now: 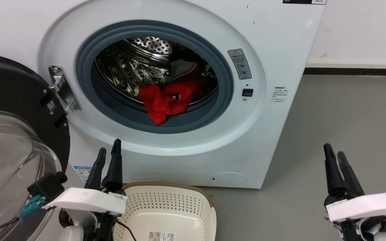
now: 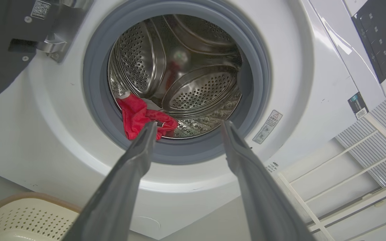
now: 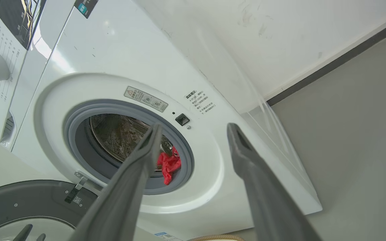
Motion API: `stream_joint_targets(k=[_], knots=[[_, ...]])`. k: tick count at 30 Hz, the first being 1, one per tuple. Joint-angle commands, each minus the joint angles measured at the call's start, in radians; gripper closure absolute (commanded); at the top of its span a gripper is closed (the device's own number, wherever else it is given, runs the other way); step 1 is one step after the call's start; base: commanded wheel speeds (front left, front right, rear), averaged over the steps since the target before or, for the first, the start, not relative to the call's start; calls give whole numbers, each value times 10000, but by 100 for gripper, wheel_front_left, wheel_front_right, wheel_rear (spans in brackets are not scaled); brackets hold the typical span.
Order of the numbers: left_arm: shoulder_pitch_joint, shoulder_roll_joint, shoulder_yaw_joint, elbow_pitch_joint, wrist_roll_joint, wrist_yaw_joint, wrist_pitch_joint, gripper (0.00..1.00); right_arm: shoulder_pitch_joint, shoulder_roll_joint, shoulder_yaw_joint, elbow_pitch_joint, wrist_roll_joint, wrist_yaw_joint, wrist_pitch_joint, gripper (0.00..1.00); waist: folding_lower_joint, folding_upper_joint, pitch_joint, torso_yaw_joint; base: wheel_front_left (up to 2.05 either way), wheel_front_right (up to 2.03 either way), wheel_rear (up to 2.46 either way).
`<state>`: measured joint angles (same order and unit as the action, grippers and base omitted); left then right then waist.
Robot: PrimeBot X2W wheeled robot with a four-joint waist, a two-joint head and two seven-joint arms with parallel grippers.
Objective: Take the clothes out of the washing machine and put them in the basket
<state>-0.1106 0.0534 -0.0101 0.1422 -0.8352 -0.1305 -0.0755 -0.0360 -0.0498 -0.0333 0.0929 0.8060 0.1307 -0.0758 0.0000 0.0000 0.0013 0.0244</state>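
Level, pointing forward, parted: left gripper [image 1: 109, 145], right gripper [image 1: 333, 149].

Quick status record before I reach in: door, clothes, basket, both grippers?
door: open, swung to the left
clothes: red, in the drum, one fold hanging over the grey gasket
basket: on the floor before the washing machine, no clothes in its visible part
left gripper: open, holding nothing, by the basket's left rim
right gripper: open, holding nothing, right of the machine
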Motion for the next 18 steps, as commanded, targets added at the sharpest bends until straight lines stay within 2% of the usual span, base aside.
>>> stream_joint_targets(k=[1,18], knots=[[-284,74,-68,-109,541,-3,-131,0,-3,-17,38,-102,-582,1,-134,0,0,0,-4,17,0,0,0],[-344,157,-297,187,2943,138,-638,0,123,-15,11,-160,-3594,0,-523,0,0,0,-16,65,0,0,0]])
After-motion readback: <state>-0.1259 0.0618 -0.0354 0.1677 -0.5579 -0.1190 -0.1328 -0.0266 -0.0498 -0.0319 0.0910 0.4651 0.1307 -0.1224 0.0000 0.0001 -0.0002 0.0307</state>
